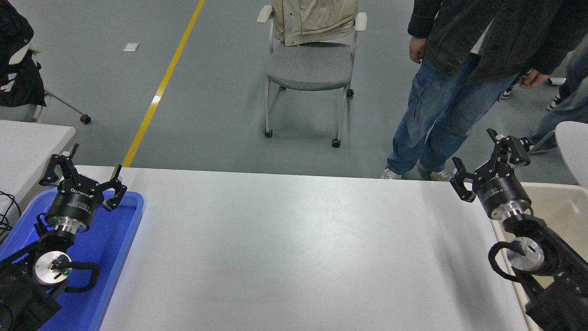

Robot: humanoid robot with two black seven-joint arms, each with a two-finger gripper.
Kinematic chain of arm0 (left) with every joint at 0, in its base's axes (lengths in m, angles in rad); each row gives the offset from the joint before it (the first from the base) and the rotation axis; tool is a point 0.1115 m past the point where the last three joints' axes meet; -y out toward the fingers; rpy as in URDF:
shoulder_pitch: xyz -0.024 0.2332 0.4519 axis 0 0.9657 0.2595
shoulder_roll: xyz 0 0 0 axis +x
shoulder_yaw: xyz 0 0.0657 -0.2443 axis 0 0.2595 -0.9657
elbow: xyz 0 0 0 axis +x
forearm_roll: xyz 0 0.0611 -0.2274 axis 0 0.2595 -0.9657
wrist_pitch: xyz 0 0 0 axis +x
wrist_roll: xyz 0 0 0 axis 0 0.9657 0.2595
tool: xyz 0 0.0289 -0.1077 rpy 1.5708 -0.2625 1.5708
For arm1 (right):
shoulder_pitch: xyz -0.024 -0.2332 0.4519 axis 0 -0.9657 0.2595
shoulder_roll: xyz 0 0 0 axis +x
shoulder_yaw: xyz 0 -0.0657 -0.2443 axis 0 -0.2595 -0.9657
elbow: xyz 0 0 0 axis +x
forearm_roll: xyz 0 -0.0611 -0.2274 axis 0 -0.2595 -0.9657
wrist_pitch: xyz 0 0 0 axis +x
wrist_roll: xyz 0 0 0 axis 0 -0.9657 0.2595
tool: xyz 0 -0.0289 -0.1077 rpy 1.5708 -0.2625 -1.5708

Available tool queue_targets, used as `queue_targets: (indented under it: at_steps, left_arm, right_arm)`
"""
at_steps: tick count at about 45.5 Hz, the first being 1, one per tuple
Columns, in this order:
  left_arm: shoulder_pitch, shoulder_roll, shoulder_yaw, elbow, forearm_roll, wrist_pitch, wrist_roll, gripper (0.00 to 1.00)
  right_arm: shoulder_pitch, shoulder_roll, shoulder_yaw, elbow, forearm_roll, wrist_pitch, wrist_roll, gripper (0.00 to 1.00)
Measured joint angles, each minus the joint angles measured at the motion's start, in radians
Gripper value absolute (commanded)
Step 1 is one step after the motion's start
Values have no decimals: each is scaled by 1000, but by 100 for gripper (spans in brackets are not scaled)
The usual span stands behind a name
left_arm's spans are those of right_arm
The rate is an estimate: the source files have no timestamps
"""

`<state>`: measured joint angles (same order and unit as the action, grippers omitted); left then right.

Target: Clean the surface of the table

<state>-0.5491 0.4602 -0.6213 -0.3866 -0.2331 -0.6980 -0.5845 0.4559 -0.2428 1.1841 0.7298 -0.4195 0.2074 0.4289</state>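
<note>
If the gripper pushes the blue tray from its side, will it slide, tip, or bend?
The blue tray looks low and wide, lying flat on the table surface, so it would probably slide rather than tip. Its plastic walls look thin, so the rim may flex a little. It appears empty, so likely light.

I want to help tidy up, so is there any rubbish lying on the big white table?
No, the table surface shows only bare white top, with the right pincer open above its far right corner.
</note>
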Motion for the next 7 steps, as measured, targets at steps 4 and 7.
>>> queue_targets:
  at_steps: [4, 7]
  left_arm:
    - [0, 0, 0, 0, 0, 0, 0, 100]
    - [0, 0, 0, 0, 0, 0, 0, 100]
  right_arm:
    - [5, 17, 1, -13, 3, 5, 12, 100]
    - [5, 22, 2, -16, 4, 10, 16, 100]
